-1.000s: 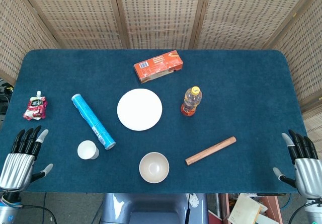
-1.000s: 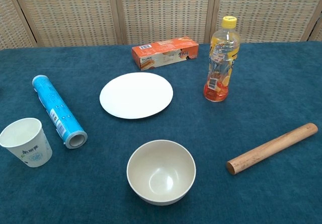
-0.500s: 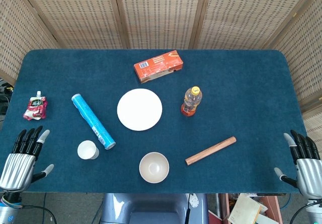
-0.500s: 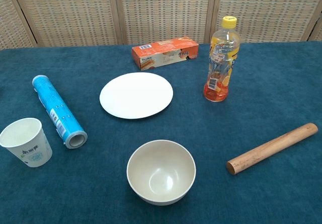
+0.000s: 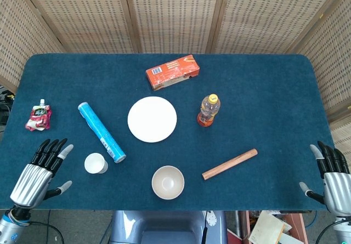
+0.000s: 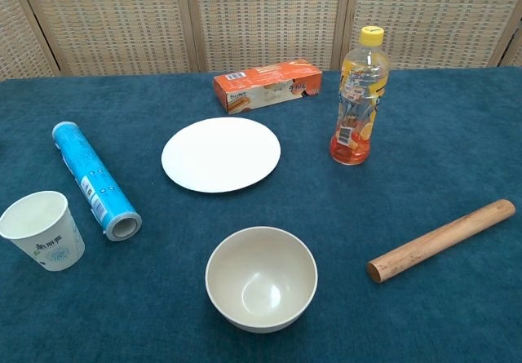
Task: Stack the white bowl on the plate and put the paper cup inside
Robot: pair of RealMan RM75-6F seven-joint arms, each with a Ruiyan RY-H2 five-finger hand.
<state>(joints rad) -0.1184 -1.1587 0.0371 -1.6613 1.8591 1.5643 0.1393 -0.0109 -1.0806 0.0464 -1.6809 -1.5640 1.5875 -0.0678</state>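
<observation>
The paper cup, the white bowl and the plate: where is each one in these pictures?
paper cup (image 6: 45, 231): chest view, on its printed side wall.
white bowl (image 6: 260, 281): chest view, on the inside bottom.
plate (image 5: 152, 119): head view, on the middle of its bare flat face.

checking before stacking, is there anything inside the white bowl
Nothing is inside the white bowl: the chest view looks straight into it and shows a bare, clean bottom. It sits upright on the blue table. What lies under its base cannot be seen.
</observation>
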